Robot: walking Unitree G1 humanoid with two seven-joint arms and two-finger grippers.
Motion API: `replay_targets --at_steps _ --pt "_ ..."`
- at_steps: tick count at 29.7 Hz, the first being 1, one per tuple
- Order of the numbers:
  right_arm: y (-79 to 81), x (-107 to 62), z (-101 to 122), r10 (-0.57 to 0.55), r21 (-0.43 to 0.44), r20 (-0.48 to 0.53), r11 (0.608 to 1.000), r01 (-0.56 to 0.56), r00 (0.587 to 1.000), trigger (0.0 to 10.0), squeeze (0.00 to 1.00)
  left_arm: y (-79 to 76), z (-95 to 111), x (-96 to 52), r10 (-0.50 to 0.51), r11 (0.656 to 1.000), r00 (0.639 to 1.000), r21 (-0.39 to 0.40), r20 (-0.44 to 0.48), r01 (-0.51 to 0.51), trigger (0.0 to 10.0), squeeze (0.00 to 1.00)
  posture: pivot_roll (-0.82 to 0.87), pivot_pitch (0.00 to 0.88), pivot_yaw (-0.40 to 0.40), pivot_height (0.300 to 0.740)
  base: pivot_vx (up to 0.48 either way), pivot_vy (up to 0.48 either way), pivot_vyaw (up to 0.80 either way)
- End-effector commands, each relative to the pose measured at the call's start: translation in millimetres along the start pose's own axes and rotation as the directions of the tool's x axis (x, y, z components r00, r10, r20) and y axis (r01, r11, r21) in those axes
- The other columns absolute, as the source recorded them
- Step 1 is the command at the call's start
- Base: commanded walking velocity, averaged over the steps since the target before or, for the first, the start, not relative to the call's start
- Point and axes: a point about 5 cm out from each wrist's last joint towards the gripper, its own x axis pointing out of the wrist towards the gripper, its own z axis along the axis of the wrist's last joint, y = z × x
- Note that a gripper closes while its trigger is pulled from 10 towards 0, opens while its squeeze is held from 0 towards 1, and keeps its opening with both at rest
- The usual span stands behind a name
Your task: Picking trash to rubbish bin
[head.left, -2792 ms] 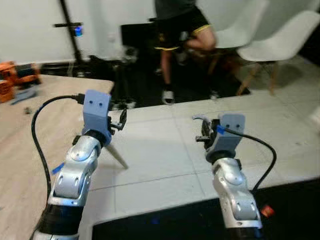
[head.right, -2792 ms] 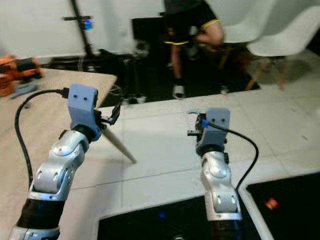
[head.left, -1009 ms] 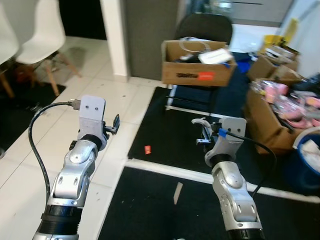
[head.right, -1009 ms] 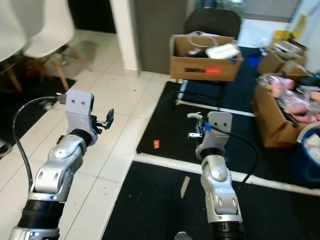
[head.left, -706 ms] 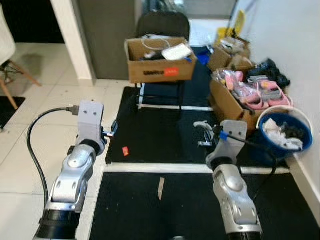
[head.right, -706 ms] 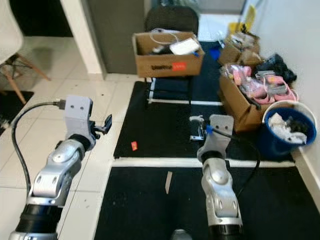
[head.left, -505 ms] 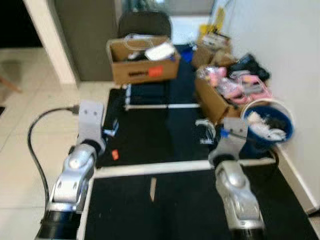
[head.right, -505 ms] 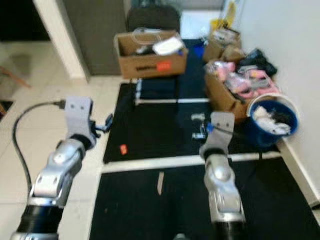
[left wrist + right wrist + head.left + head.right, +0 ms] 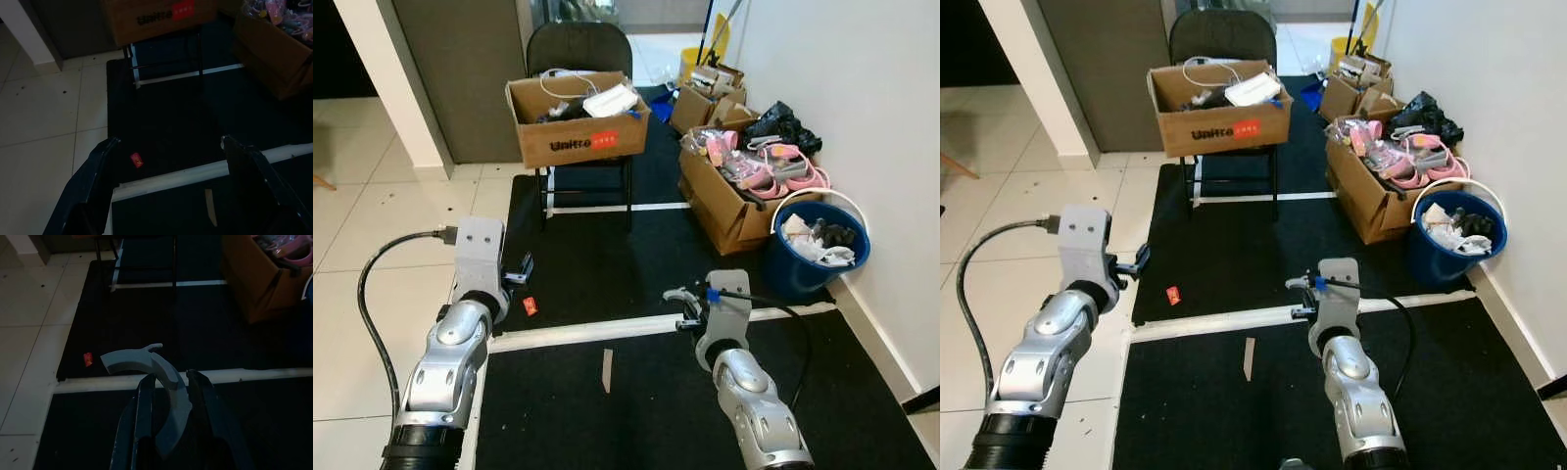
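Your left end effector (image 9: 521,270) hangs spread and empty, the right end effector (image 9: 1301,296) clenched on a grey curved piece (image 9: 146,363); red trash (image 9: 530,306) lies at ten o'clock, blue bin (image 9: 818,257) at two.

red scrap (image 9: 530,306): too small to identify; chair (image 9: 578,49): seat hidden under cardboard box (image 9: 576,132)
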Motion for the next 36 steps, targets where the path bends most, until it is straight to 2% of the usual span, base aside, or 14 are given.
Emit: replay_targets --at_steps 1,6,8,13,20,26,27,29,31,36 --pt "-1.1 -0.3 -4 -0.003 -0.009 -0.012 1.0 0.003 1.0 10.0 0.0 0.6 -7 -0.7 -0.002 1.0 1.0 0.003 -0.024 0.002 10.0 0.0 -0.02 0.132 0.034 0.74 0.349 0.0 0.0" --pt "-1.9 1.8 -1 -0.02 0.004 0.019 1.0 0.02 1.0 10.0 0.0 -1.5 -10 0.7 -0.014 1.0 1.0 -0.001 -0.027 0.014 10.0 0.0 -0.02 0.125 0.035 0.74 0.375 0.0 0.0" --pt "-2.3 2.7 10 -0.029 0.04 0.102 0.999 0.025 0.994 10.0 0.0 -2.9 -11 1.0 -0.027 1.0 0.999 -0.003 -0.027 0.027 10.0 0.0 -0.02 0.125 0.035 0.74 0.379 0.0 0.0" --pt "-1.9 3.4 19 -0.026 0.071 0.166 0.997 0.014 0.986 10.0 0.0 -3.5 -11 2.2 -0.034 0.999 0.999 -0.003 -0.022 0.034 10.0 0.0 -0.02 0.115 0.035 0.74 0.376 0.0 0.0" --pt "1.8 7.2 22 -0.005 0.078 0.202 0.997 -0.011 0.979 10.0 0.0 -6.3 -9 4.8 -0.051 0.999 0.999 0.0 -0.012 0.051 10.0 0.0 -0.02 0.101 0.035 0.74 0.375 0.0 0.0" --pt "9.3 18.6 27 0.023 0.083 0.243 0.996 -0.045 0.97 10.0 0.0 -14.0 -8 10.2 -0.087 0.996 0.996 0.007 -0.006 0.087 10.0 0.0 -0.02 0.092 0.043 0.74 0.375 0.0 0.0" --pt "14.1 25.8 35 0.045 0.082 0.268 0.994 -0.069 0.962 10.0 0.0 -20.1 -6 12.9 -0.11 0.994 0.994 0.015 -0.002 0.11 10.0 0.0 -0.02 0.094 0.048 0.74 0.379 0.0 0.0" --pt "14.1 25.8 35 0.045 0.082 0.268 0.994 -0.069 0.962 10.0 0.0 -20.1 -6 12.9 -0.11 0.994 0.994 0.015 -0.002 0.11 10.0 0.0 -0.02 0.094 0.048 0.74 0.379 0.0 0.0" --pt "19.7 34.5 46 0.073 0.072 0.29 0.993 -0.097 0.954 10.0 0.0 -25.3 -4 15.6 -0.125 0.992 0.992 0.021 0.004 0.124 10.0 0.0 -0.02 0.094 0.045 0.74 0.375 0.0 0.0" --pt "24.5 38.3 56 0.104 0.053 0.318 0.99 -0.127 0.942 10.0 0.0 -28.1 -3 17.4 -0.133 0.991 0.991 0.029 0.012 0.132 10.0 0.0 -0.01 0.097 0.041 0.74 0.376 0.0 0.0"
